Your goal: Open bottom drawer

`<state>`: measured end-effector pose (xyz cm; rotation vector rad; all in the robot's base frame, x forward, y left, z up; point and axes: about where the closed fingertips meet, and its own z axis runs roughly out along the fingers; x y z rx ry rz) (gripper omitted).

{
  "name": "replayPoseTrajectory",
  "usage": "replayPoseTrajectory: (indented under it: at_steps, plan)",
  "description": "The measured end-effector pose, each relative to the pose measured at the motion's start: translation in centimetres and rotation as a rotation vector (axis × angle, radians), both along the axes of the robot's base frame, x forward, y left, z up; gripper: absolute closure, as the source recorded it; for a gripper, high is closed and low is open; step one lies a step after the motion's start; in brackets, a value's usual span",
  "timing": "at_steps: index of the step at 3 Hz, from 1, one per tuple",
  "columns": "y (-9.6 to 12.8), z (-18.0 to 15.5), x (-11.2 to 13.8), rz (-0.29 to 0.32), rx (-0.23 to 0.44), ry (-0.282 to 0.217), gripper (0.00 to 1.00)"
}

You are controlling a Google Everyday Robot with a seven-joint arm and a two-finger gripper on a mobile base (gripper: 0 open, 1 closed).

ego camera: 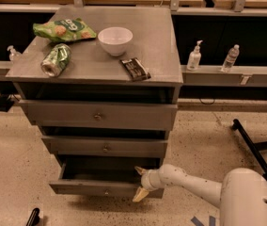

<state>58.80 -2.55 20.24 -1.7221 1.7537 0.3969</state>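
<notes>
The bottom drawer [96, 188] is the lowest of three grey drawers in a grey cabinet. It stands pulled out, with a dark gap above its front and a small round knob [106, 191]. My gripper [140, 182] is at the right end of that drawer front. One fingertip [138, 170] sits above the front's top edge and the other [139, 195] reaches below it, so the jaws stand apart around the front panel. My white arm [190, 185] comes in from the lower right.
The middle drawer [105, 146] and top drawer [98, 115] sit above. On the cabinet top [157, 46] lie a white bowl [115, 39], a green chip bag [63, 30], a green can [56, 59] and a dark snack bar [134, 68]. Bottles [194, 55] stand on a shelf to the right. A black chair leg [253, 147] lies on the floor.
</notes>
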Motion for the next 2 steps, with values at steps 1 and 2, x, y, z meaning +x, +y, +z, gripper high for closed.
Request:
replayPoseTrajectory:
  at_steps: [1, 2]
  plan:
    - [0.0, -2.3, -0.9, 0.004, -0.018, 0.077, 0.21]
    - [0.6, -2.8, -2.5, 0.025, -0.023, 0.112, 0.21]
